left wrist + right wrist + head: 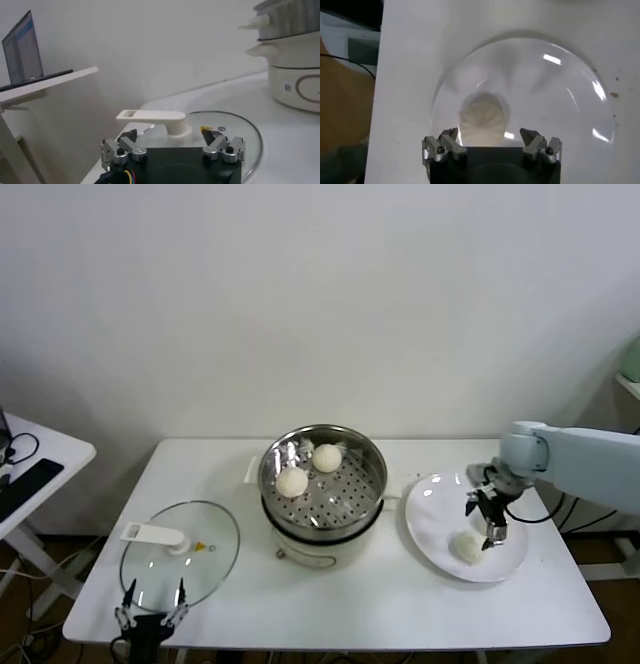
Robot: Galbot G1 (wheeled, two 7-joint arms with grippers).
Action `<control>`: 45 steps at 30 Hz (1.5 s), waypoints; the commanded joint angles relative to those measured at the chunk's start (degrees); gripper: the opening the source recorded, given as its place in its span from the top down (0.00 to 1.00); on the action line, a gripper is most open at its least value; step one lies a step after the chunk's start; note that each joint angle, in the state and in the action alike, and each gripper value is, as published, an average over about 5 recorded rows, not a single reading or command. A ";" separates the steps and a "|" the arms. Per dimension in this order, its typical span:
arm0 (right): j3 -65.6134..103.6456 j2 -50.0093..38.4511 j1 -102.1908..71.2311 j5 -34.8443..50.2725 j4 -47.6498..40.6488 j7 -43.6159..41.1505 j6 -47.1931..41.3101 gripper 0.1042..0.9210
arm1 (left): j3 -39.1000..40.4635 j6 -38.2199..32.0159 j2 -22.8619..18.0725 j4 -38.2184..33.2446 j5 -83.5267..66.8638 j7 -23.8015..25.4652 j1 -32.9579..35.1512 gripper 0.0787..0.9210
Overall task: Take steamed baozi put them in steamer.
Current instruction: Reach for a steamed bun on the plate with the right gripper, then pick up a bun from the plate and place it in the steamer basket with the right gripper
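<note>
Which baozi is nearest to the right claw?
The baozi on the plate, just under the open right claw; the other two baozi lie inside the steamer.

Looks like a lab or test room dressed up as a kitchen corner, not a real home kitchen. Plain white wall behind, bare of cupboards, tiles or sink. One white desk [400, 604] with folding-style legs, carrying only a few cooking props: a steamer [323, 482] on a cream electric base, a glass lid [180, 554] laid flat, a white plate [440, 534]. To the robot's left, a second white desk [45, 459] with dark electronics and loose black cables; in the left wrist view a laptop [22, 50] stands open there. More cables trailing near the floor at the right edge, beside a pale shelf corner [630, 369].
</note>
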 commanded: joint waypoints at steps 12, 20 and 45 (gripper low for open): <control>7.96 -0.07 -9.84 -4.48 -3.25 1.60 -0.25 0.12 | -0.36 -0.27 0.03 0.43 0.22 -0.08 -0.06 0.12; 8.52 0.10 -10.13 -5.32 -3.19 1.78 -0.34 0.14 | -0.46 -0.27 0.11 0.44 0.13 -0.11 -0.10 0.12; -2.50 5.62 20.54 -2.11 5.05 -6.33 11.48 0.32 | -0.17 -0.30 -0.02 0.51 0.66 -0.13 -0.06 0.12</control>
